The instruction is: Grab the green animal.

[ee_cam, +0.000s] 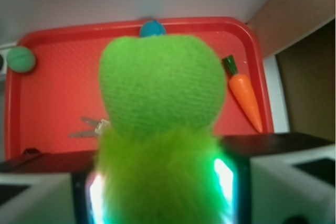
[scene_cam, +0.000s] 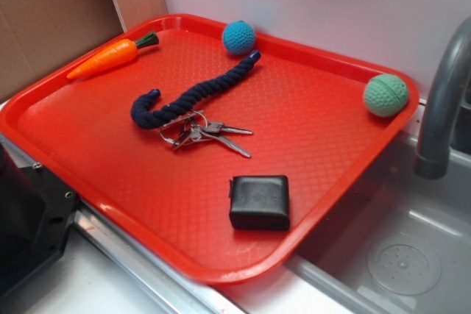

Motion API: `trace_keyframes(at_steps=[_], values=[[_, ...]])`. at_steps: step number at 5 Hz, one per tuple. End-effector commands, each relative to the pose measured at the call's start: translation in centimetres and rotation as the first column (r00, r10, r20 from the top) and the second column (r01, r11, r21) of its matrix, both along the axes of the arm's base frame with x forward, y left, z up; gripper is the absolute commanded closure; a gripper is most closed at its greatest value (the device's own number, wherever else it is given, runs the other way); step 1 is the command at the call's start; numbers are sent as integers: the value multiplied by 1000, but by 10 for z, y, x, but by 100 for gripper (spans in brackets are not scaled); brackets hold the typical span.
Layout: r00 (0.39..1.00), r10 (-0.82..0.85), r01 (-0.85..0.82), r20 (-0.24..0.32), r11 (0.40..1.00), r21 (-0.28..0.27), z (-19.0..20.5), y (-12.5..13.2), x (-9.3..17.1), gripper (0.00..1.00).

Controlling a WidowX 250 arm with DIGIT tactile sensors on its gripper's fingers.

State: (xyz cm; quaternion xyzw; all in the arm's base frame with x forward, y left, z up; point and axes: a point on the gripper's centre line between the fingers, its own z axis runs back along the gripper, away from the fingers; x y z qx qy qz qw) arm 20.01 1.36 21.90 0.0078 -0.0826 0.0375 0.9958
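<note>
The green animal (ee_cam: 163,124) sits pinched in the gripper (ee_cam: 163,182), held above the red tray (ee_cam: 47,103). On that tray lie a carrot (ee_cam: 245,98), keys (ee_cam: 89,128) and two balls.

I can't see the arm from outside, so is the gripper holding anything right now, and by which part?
Yes, the green animal. In the wrist view it sits between the fingers, gripped at its fuzzy lower part, its smooth rounded end sticking out above the tray.

No text, label, brand, number or sign can be read on anything in either the exterior or wrist view.
</note>
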Motion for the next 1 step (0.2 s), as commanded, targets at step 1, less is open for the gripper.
trace_keyframes(at_steps=[1], values=[[998, -16, 17, 55, 1000, -6, 8, 17, -6, 100]])
